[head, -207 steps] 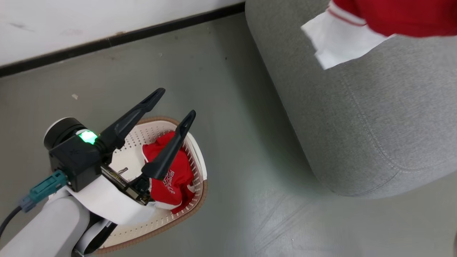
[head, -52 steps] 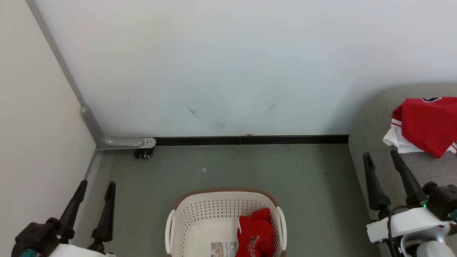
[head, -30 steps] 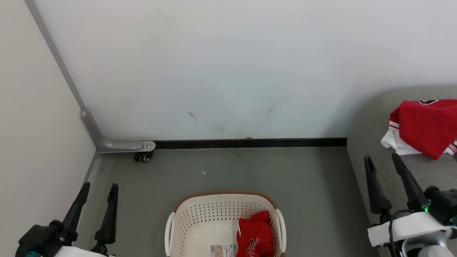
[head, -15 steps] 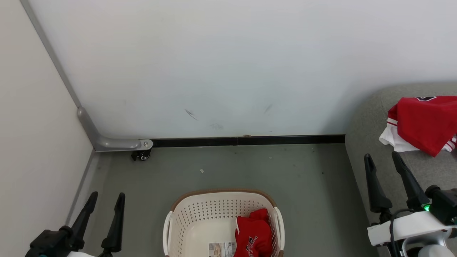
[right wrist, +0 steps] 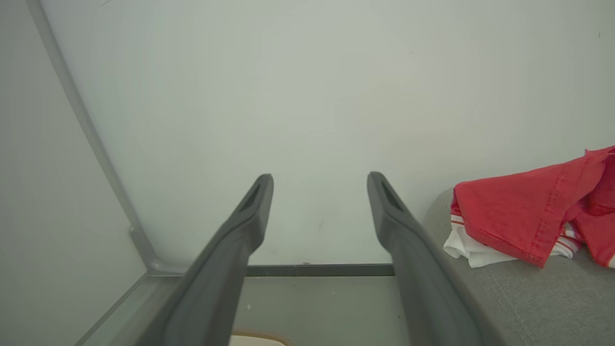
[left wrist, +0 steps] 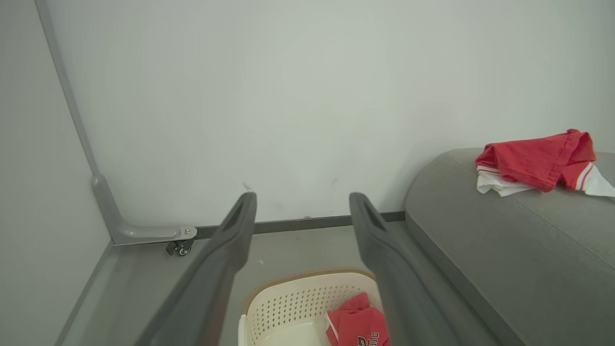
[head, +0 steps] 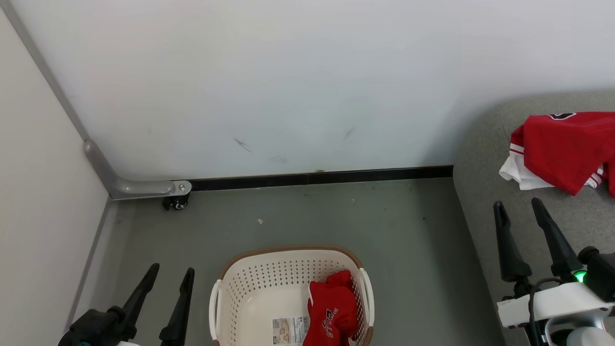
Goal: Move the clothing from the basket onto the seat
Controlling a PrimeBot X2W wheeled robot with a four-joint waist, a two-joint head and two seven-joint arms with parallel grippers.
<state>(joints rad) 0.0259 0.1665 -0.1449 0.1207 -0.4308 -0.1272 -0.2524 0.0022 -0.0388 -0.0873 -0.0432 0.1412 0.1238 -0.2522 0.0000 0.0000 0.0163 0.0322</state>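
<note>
The cream basket (head: 240, 298) with its brown rim stands on the floor at the bottom centre, a barcode label inside. The smaller red garment (head: 332, 312) lies bunched in its right half, also visible from the left wrist (left wrist: 360, 324). On the grey sofa (head: 485, 202) at the right rests the larger red jersey (head: 562, 149) with white sleeves, seen again as the jersey (right wrist: 523, 221) in the right wrist view. My left gripper (head: 170, 274) stands open and empty left of the basket. My right gripper (head: 519, 206) stands open and empty over the sofa's front part.
A white wall with a black baseboard (head: 317, 178) closes the back. A grey panel foot with a small castor (head: 175, 202) sits in the left corner. Bare grey floor (head: 408, 269) lies between basket and sofa.
The head camera has shifted, sliding the whole scene left and a little up. Seven seconds ago the left gripper hung over the basket; it now stands beside it, empty.
</note>
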